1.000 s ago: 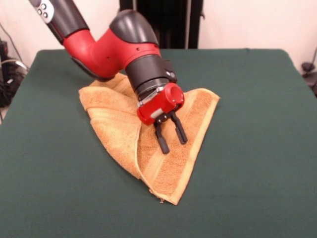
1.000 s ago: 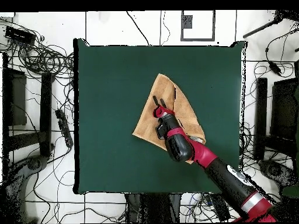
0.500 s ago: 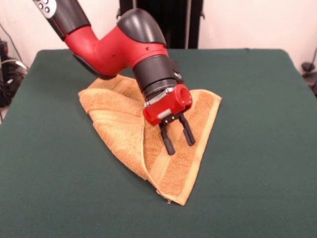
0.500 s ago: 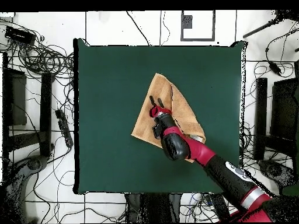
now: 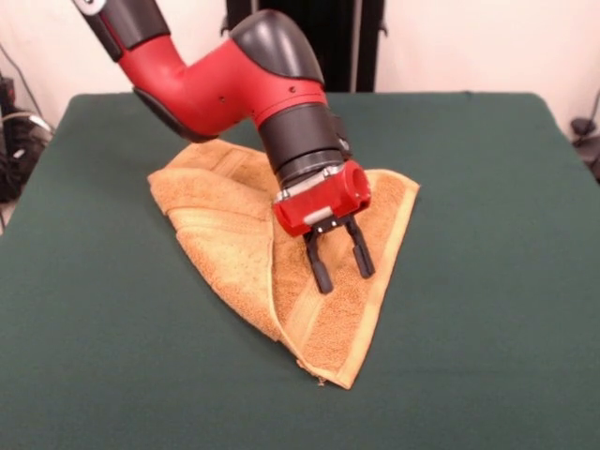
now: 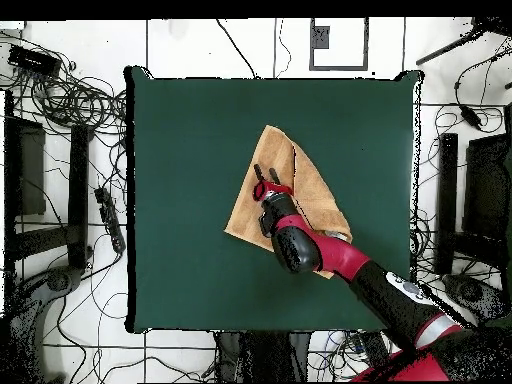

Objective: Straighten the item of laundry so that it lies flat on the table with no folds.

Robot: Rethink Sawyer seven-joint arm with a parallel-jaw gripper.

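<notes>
Cables (image 6: 75, 100) litter the white floor left of the green table (image 5: 84, 309). Near the table's middle lies the hand towel (image 5: 225, 234), folded over itself. Above its right flap hangs the gripper (image 5: 343, 272), fingers parted, holding nothing.

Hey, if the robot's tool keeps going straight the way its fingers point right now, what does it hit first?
Most likely the towel. The open tool points down and toward the towel's exposed lower layer, with nothing between in either view. How high it hangs above the cloth is hard to judge.
</notes>
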